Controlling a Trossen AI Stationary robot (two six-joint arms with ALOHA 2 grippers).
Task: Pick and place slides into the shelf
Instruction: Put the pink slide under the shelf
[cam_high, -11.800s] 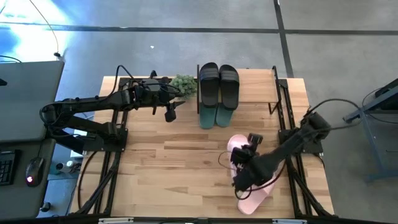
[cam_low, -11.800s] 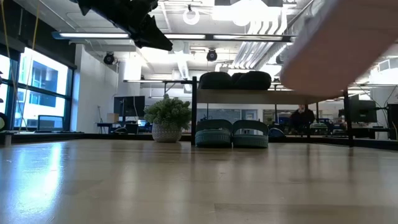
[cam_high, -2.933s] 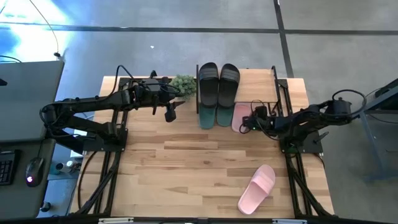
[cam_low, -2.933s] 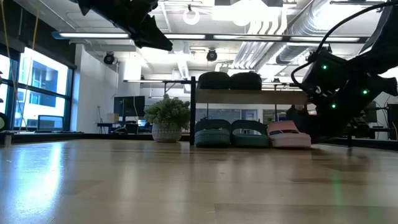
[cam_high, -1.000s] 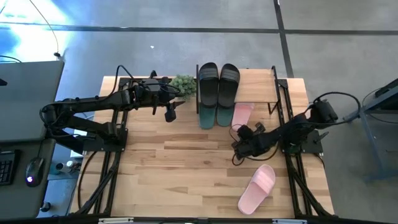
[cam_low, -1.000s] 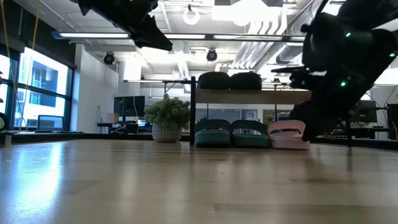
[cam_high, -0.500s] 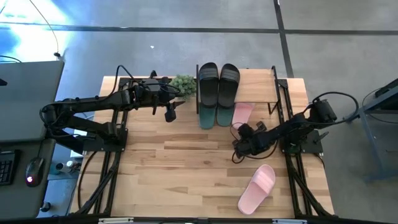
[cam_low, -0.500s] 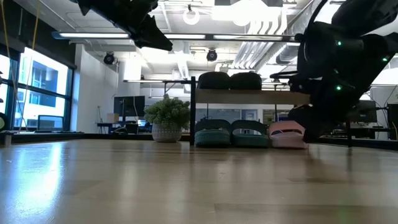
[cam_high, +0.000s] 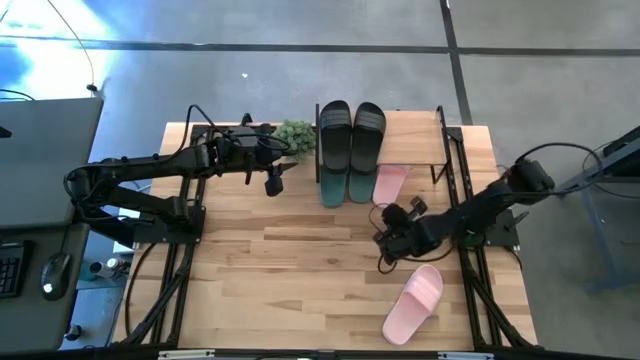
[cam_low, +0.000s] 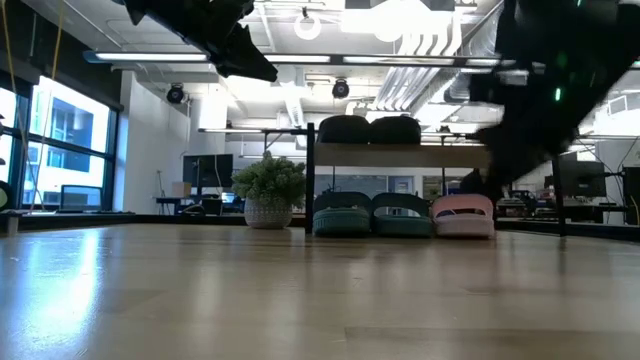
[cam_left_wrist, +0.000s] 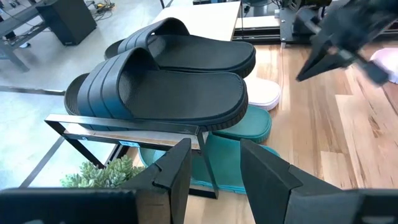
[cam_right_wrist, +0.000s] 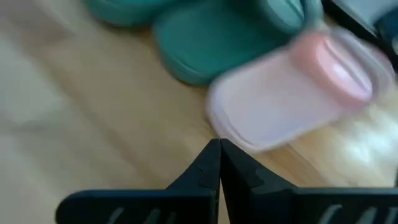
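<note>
- The right claw (cam_high: 386, 240) hangs over the middle of the table (cam_high: 280, 260); its two fingers are pressed tight together and hold nothing.
- The shelf (cam_high: 415, 135) stands at the far edge of the table, beyond the right claw; the black pair (cam_high: 351, 135) lies on top of its board; the teal pair (cam_high: 346, 187) sits under the board, toes sticking out.
- One pink slide (cam_high: 389, 183) sits under the board too, just beside the teal pair and a short way past the right claw.
- The other pink slide (cam_high: 414, 303) lies alone on the table, on the near side of the right claw and close to it; it does not touch the claw.
- So five slides look put away, and one is left; I think the next job is to pick up that last pink slide and set it beside its partner.
- The left claw (cam_high: 273, 184) waits up in the air by the small green plant (cam_high: 296, 136), just beside the shelf; its fingers (cam_left_wrist: 177, 171) stand a little apart with nothing between them.
- I can see no words, labels or brand names that can be read.
</note>
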